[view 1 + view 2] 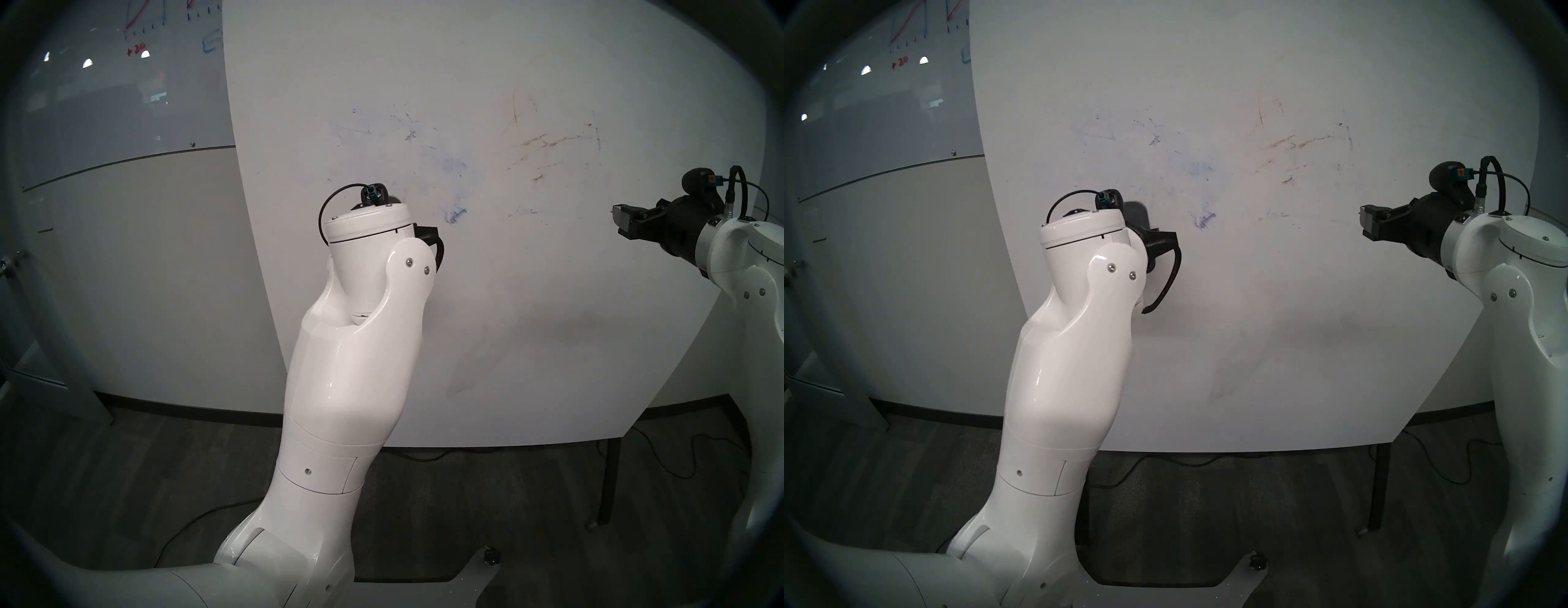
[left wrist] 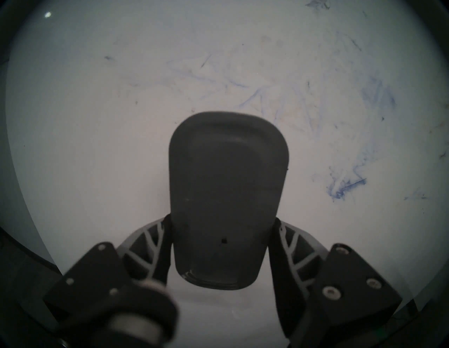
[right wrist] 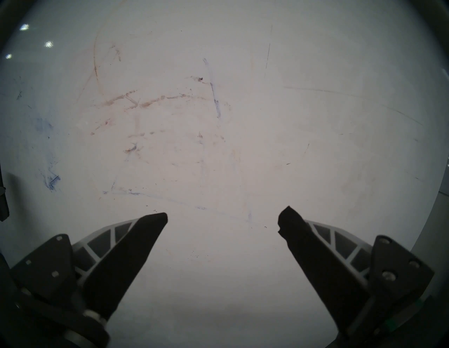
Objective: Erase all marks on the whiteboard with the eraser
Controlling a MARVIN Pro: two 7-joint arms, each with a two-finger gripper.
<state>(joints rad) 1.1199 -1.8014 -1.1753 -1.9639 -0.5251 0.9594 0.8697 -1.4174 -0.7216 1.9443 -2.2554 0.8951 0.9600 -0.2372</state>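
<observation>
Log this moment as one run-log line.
left tool: shut on eraser | right tool: open, empty | whiteboard: blue smudges, brownish streaks remain

Glass board (image 1: 106, 93), glossy grey: at 10 o'clock in the head views, bearing red and blue graph scribbles (image 1: 144, 21) and a red "+20" note, with bright light reflections. Off-white wall (image 1: 140, 263): below the glass board, at 9 o'clock. Dark baseboard (image 1: 182, 407): along the wall's foot. Grey floor (image 1: 127, 475): at 6 to 8 o'clock. Black cable (image 1: 662, 450): loose on the floor at 4 o'clock. Dark stand leg (image 1: 609, 484): upright at 4 o'clock.
</observation>
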